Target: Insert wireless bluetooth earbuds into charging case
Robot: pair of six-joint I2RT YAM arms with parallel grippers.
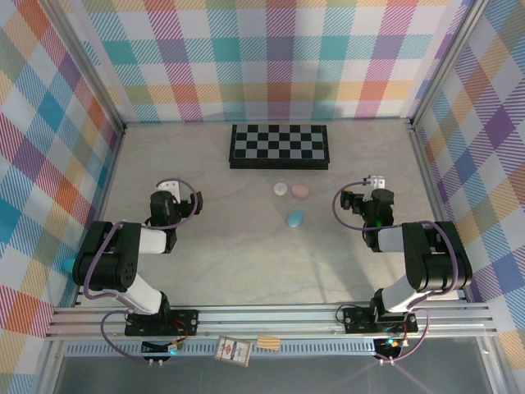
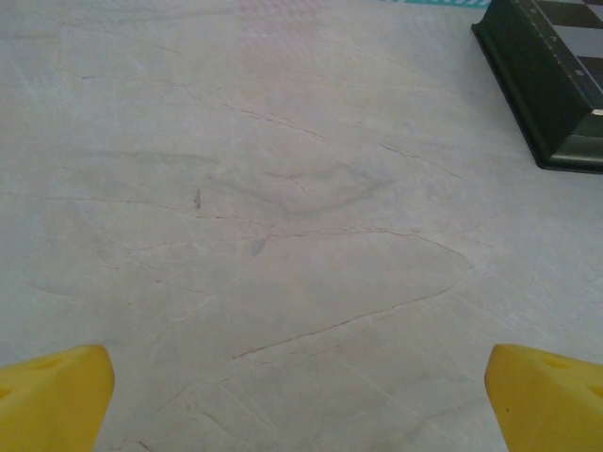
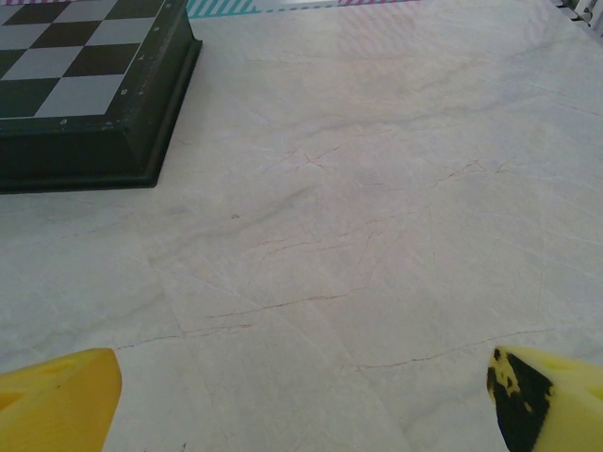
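Three pebble-like charging cases lie in the middle of the table in the top view: a white case [image 1: 281, 190], a pink case [image 1: 300, 190] beside it, and a teal case [image 1: 295, 218] nearer to me. All look closed. The tiny earbuds are out of view. My left gripper [image 1: 166, 190] rests low at the left, well apart from the cases; in its wrist view the left gripper [image 2: 301, 400] is open, with bare table between the yellow fingertips [image 2: 57, 386]. My right gripper [image 1: 376, 182] sits at the right, and the right gripper [image 3: 301, 400] is open and holds nothing.
A folded black-and-white chessboard [image 1: 279, 145] lies at the back centre; its corner shows as the chessboard [image 2: 551, 85] and the chessboard [image 3: 85, 94]. Plaid walls enclose the marbled table [image 1: 246, 263]. A small card [image 1: 232, 350] and a wooden piece [image 1: 268, 341] lie on the front rail.
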